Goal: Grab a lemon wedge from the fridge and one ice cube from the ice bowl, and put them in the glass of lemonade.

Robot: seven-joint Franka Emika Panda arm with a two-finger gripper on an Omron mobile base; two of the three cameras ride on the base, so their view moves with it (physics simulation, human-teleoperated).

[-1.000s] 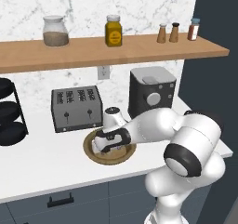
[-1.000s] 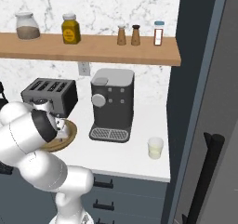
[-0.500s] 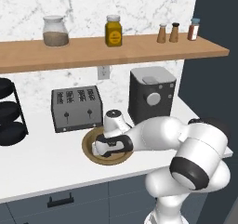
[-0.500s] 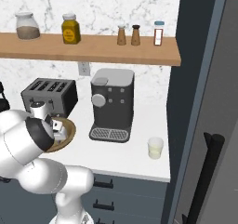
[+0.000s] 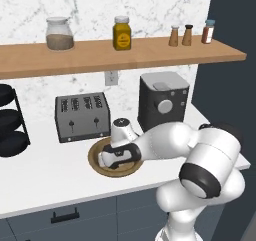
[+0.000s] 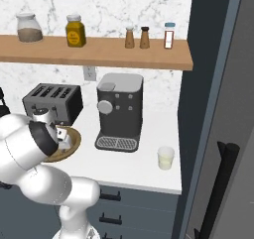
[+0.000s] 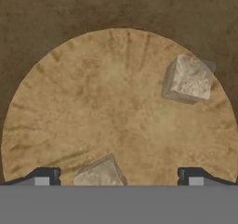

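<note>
Gripper was wide open, empty, pointing straight down into the ice bowl. One ice cube sat between the fingertips, slightly toward one side (second cube well off-axis). Glass of lemonade stood far right on the counter.

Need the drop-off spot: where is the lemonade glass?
In the right base view, the lemonade glass stands on the counter, right of the coffee machine, beside the fridge.

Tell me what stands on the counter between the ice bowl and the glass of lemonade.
The coffee machine stands between the ice bowl and the glass of lemonade, clearest in the right base view.
</note>
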